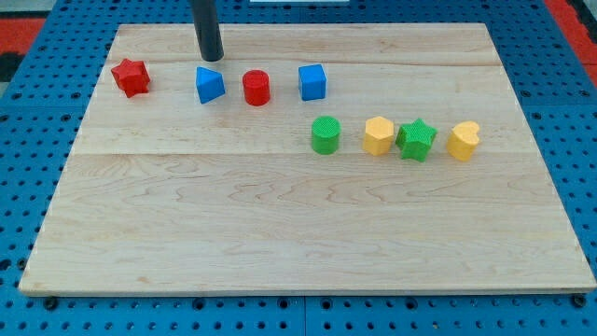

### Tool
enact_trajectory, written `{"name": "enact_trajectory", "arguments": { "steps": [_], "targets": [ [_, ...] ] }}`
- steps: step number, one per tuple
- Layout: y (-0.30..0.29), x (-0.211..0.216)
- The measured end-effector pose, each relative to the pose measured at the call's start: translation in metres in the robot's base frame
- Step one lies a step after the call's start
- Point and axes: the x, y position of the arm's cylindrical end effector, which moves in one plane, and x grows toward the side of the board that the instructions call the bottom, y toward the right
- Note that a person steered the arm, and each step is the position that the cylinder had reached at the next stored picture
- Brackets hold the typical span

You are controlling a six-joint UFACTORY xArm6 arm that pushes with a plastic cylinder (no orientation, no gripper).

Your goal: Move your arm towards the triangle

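Observation:
The blue triangle block (210, 84) lies on the wooden board (280, 224) in the upper left part of the view. My tip (212, 58) is just above it toward the view's top, a small gap away or barely touching; I cannot tell which. The dark rod rises from there out of the view's top edge.
A red star (131, 77) lies left of the triangle. A red cylinder (256, 88) and a blue cube (312, 81) lie to its right. Lower right stand a green cylinder (326, 134), a yellow hexagon (378, 135), a green star (416, 140) and a yellow heart (463, 141).

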Motion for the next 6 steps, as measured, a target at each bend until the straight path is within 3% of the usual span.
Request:
{"name": "enact_trajectory", "arguments": {
  "steps": [6],
  "targets": [
    [-0.037,0.004]
  ]
}}
